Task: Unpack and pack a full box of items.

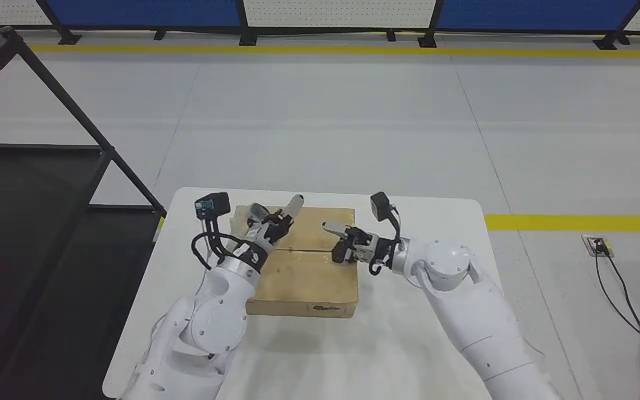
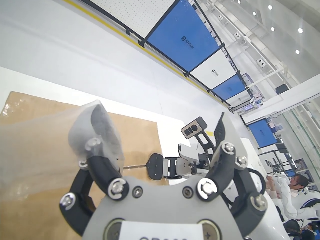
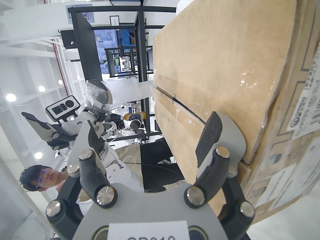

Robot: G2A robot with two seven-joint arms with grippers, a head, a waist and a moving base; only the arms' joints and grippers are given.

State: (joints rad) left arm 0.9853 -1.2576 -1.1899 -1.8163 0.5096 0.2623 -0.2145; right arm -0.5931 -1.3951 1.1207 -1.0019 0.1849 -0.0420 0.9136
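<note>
Peeling tape (image 2: 37,138) off the box (image 1: 300,282) wants a firm pinch; left claw (image 2: 160,118) and right claw (image 3: 151,126) both gape wide.

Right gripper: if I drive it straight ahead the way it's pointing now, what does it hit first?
Most likely the loose tape strip stretched from the cardboard box to the left gripper, then that gripper itself. The right gripper points along the box top; depth is unclear.

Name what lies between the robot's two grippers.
The taped top of the cardboard box, seen in the top view between the left gripper and right gripper. In the right wrist view a clear tape strip runs from the left gripper to the seam.
</note>
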